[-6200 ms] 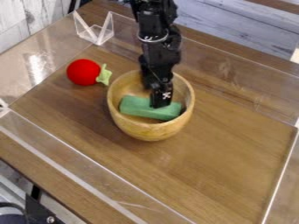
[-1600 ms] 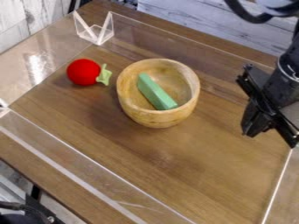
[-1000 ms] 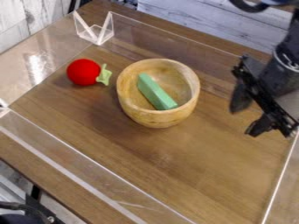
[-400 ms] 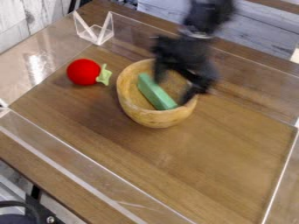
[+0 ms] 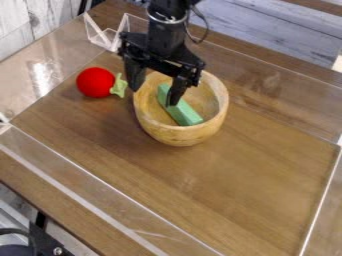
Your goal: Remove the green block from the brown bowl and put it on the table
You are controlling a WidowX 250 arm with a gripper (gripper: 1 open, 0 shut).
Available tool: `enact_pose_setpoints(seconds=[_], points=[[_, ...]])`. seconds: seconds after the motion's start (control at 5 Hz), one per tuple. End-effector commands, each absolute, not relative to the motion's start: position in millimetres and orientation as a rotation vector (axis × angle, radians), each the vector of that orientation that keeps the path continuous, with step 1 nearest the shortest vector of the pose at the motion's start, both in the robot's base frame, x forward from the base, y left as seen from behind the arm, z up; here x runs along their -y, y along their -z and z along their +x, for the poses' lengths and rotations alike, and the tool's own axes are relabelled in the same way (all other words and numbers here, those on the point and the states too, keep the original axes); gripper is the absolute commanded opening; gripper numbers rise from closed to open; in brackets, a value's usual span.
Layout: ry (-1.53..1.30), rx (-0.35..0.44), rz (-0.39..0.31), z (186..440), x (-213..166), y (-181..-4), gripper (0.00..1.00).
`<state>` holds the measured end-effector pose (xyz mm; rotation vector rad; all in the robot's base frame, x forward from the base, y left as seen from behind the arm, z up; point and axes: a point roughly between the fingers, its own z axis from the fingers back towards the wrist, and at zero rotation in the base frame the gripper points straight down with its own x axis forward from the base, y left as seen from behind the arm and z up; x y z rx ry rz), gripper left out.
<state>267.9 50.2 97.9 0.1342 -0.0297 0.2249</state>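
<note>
Pincer [image 5: 158, 88] apart, over the left side of the bowl [image 5: 182, 124] at upper centre of the frame. Green block [image 5: 179, 106] inside, leaning on the bowl's inner wall. Red ball [image 5: 95, 82], upper left, on the table [image 5: 147, 190].

the robot arm [image 5: 168, 22] ran out past the top edge of the view, and its gripper [image 5: 163, 82] covered the far rim and part of the inside of the brown bowl [image 5: 183, 136]. the upper end of the green block [image 5: 182, 110] was partly hidden behind the gripper, so whether the two touched could not be told. the dark ring-shaped thing at the lower left corner [image 5: 19, 234] was cut off by the edge, too little of it in view to name.
</note>
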Motion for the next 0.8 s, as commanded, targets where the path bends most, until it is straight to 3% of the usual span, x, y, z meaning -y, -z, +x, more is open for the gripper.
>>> enact_pose_setpoints(seconds=[0.0, 0.6], points=[[-0.380, 0.066, 0.142, 271.6, -47.9, -107.8, 1.00], [-0.943, 0.043, 0.112, 273.0, -33.2, -90.9, 1.00]])
